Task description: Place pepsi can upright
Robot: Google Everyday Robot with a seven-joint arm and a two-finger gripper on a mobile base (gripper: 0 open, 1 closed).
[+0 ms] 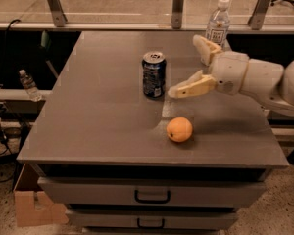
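The pepsi can (154, 75), dark blue with a silver top rim, stands upright on the grey table (103, 111), a little behind its middle. My gripper (184, 65) is to the right of the can, apart from it, with its two cream fingers spread wide and nothing between them. One finger (191, 87) points left toward the can's base and the other (206, 47) points up and back. The white arm reaches in from the right edge.
An orange (179, 129) lies on the table in front of the gripper. A clear water bottle with a white cap (218, 27) stands at the table's back right edge. Drawers sit under the tabletop. A cardboard box (36, 209) is on the floor at the left.
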